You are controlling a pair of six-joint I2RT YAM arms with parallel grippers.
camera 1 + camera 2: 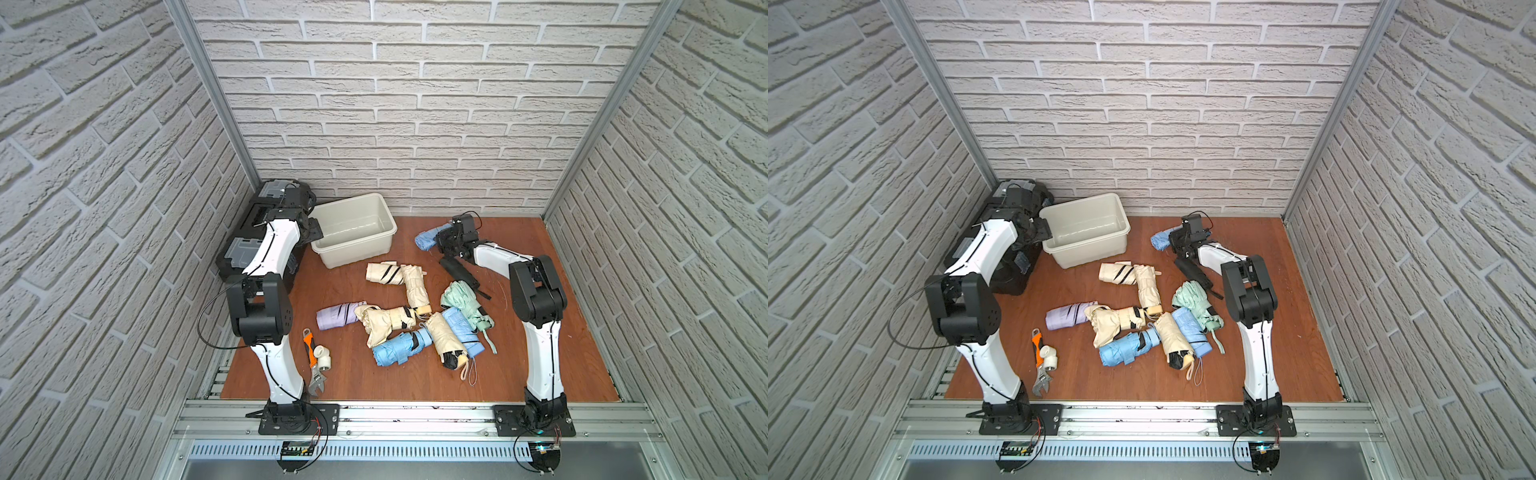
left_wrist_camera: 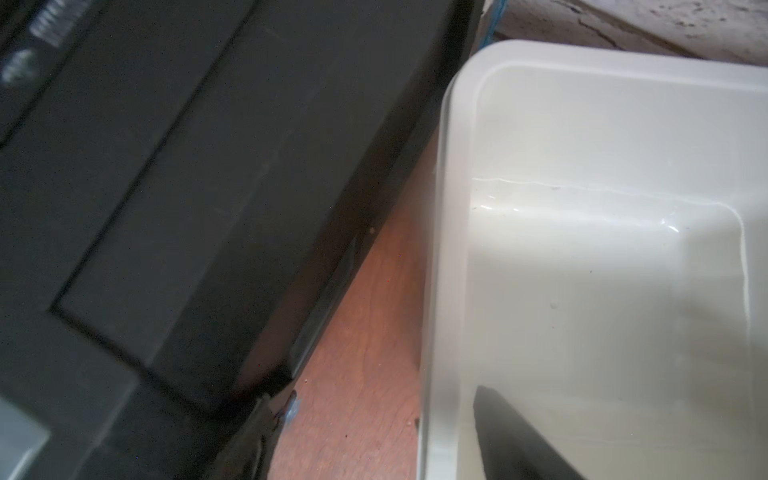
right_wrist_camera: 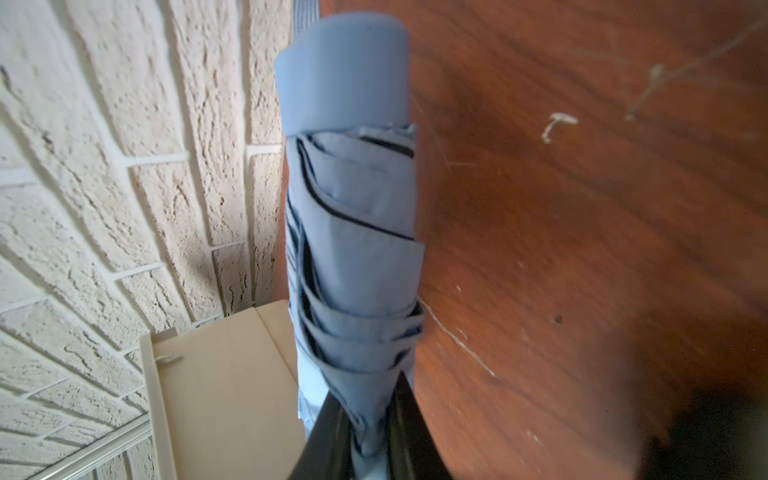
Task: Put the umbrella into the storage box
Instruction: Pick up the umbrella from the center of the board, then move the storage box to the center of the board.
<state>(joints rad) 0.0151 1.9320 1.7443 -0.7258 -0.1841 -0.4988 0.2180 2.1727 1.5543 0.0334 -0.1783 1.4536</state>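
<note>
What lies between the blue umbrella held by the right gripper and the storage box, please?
Only bare wooden tabletop separates the blue umbrella from the storage box; both top views show this.

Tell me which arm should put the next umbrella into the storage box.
Right. The right gripper is shut on the light blue umbrella, not far from the storage box. The left gripper sits open at the box's rim and holds no umbrella.
</note>
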